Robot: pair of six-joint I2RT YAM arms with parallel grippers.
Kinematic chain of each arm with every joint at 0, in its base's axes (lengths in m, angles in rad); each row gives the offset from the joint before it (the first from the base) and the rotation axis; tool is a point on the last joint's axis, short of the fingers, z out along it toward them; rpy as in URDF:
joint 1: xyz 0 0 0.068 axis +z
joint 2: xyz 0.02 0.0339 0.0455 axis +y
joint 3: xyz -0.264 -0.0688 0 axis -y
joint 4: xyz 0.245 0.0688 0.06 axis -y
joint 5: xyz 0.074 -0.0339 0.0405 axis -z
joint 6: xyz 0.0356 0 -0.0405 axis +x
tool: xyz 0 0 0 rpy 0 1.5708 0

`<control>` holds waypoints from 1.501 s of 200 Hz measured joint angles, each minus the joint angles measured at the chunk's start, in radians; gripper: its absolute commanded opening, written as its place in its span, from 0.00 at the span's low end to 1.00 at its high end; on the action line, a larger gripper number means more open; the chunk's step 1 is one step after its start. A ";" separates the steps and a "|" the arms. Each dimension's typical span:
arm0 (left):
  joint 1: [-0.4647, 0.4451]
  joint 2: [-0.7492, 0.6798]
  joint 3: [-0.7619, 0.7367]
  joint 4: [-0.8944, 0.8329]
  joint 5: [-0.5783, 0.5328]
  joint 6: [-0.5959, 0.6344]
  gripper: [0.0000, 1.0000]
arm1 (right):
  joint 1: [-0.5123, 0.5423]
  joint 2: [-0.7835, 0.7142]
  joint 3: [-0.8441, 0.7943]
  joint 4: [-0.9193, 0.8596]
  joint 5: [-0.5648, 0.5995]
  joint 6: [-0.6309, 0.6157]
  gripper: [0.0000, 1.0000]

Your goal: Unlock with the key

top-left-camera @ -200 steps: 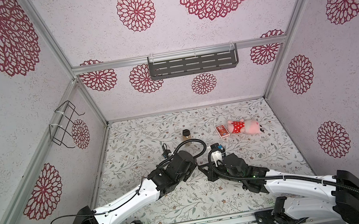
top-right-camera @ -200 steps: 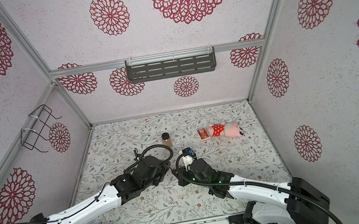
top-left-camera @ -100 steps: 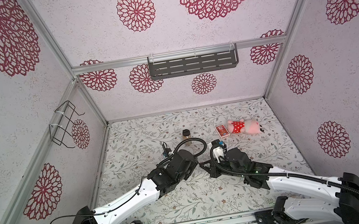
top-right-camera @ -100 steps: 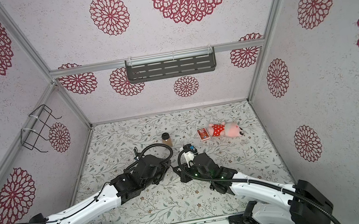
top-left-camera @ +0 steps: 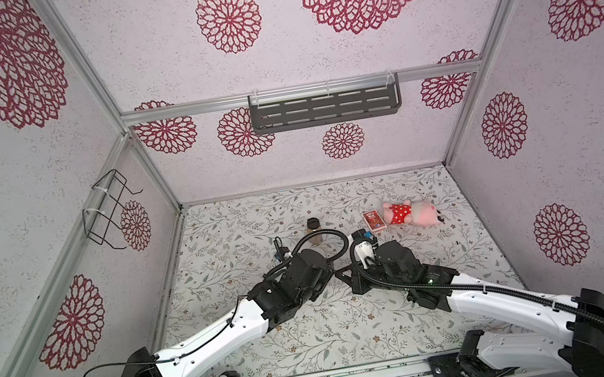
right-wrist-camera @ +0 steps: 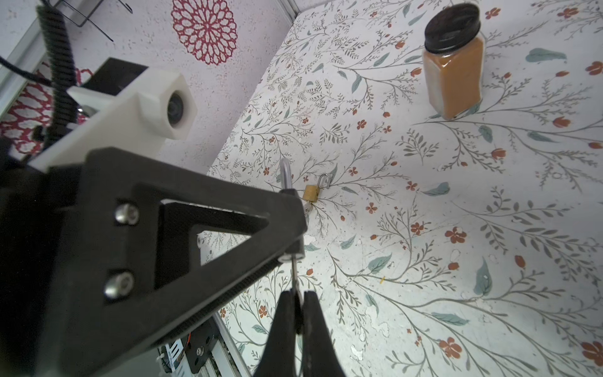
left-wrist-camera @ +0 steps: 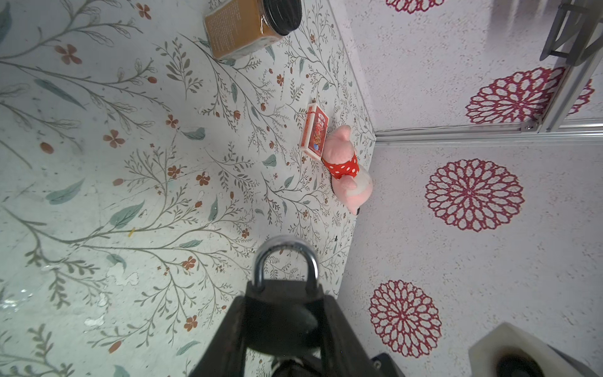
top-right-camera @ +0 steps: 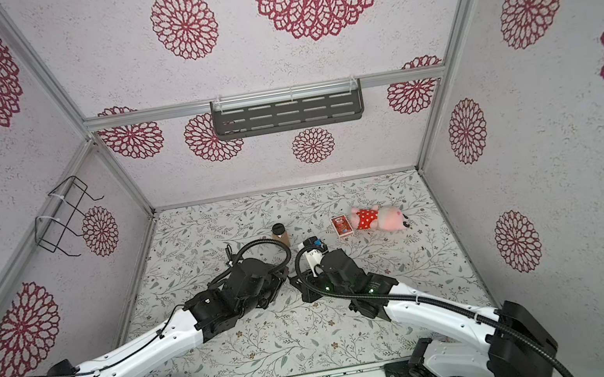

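Though both top views hide what is held over the middle of the table [top-left-camera: 221, 259], with the jar [top-left-camera: 313, 222] at 12 o'clock from there, the wrist views tell it. The left gripper [left-wrist-camera: 283, 298] is clamped on the black lock [left-wrist-camera: 280, 320], shackle out. The right gripper [right-wrist-camera: 296, 313] pinches the key [right-wrist-camera: 294, 274], its tip at that lock's underside. Only the right wrist view shows a small brass lock [right-wrist-camera: 311, 192] lying on the table.

I can't see the keyhole of the padlock [left-wrist-camera: 280, 303]; the tip of the key [right-wrist-camera: 294, 274] is lost behind the left fingers [right-wrist-camera: 98, 182].
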 measured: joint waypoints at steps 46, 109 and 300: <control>-0.001 0.005 0.000 -0.013 0.004 0.000 0.00 | 0.003 0.018 0.002 0.007 0.003 0.003 0.00; -0.006 0.003 0.006 -0.007 -0.002 0.002 0.00 | -0.004 0.011 0.002 0.020 0.005 0.009 0.15; 0.032 -0.037 0.008 -0.045 -0.023 0.041 0.00 | -0.020 0.015 -0.038 0.140 -0.058 0.078 0.15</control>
